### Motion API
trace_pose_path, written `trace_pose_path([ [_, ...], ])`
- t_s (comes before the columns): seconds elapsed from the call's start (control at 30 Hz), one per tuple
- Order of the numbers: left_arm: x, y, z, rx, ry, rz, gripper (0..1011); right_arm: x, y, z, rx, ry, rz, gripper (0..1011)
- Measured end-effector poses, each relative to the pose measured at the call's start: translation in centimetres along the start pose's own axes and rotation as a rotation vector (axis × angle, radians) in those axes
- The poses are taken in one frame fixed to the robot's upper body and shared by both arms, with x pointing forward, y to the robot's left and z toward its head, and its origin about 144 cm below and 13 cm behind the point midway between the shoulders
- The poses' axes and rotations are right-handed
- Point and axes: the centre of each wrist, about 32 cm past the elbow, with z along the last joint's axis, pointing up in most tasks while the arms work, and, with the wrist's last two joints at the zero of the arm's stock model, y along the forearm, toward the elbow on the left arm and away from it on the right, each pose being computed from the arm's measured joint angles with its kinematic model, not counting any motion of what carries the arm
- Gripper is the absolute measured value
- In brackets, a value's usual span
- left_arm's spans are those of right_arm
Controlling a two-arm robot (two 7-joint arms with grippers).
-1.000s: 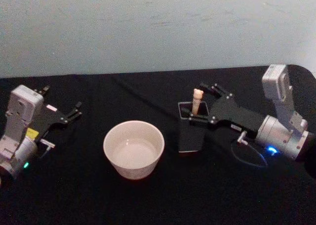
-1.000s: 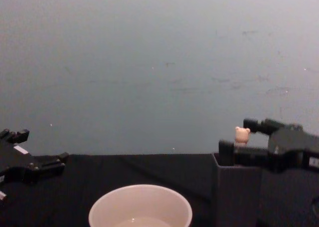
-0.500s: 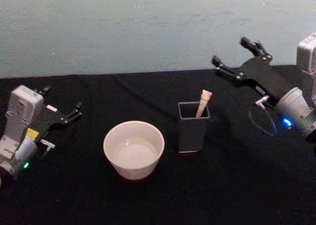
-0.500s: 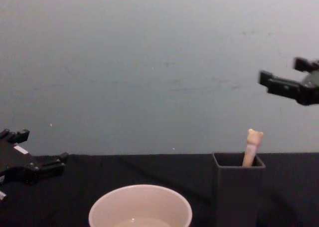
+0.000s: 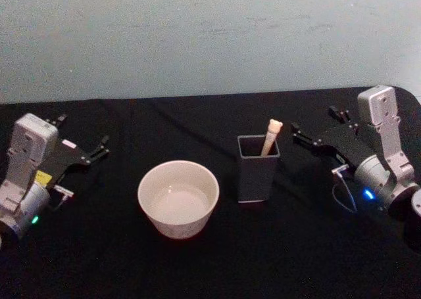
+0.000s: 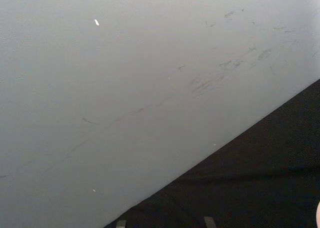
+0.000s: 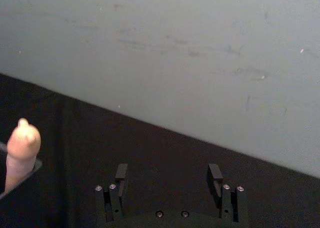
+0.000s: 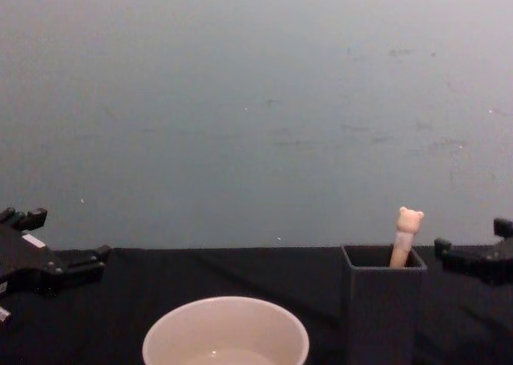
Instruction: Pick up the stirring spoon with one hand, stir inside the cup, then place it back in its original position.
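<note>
The stirring spoon (image 5: 270, 137) stands in a dark grey square holder (image 5: 257, 174), leaning right, with its peach bear-head handle poking out; the bowl is hidden inside. The handle also shows in the chest view (image 8: 406, 233) and the right wrist view (image 7: 22, 145). The cream-white cup (image 5: 177, 197) sits left of the holder. My right gripper (image 5: 314, 121) is open and empty, low over the table to the right of the holder and apart from the spoon. In the right wrist view its fingers (image 7: 121, 174) stand wide apart. My left gripper (image 5: 84, 131) rests open at the far left.
A black cloth covers the table (image 5: 197, 266), with a pale wall behind. The cup (image 8: 226, 333) and the holder (image 8: 383, 309) stand close together mid-table. Free room lies in front of them and between the holder and my right gripper (image 8: 471, 238).
My right gripper was around the spoon handle at the holder, then rose up and to the right, and has now come down at the right side. The spoon now leans right. The left arm stayed still.
</note>
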Motion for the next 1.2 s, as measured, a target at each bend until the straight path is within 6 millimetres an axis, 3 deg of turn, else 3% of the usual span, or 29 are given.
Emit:
trace_pose_path([
  [1.2, 0.0, 0.0, 0.0, 0.0, 0.0, 0.0, 1001, -0.01, 0.04, -0.05, -0.005, -0.001, 0.004, 1000],
])
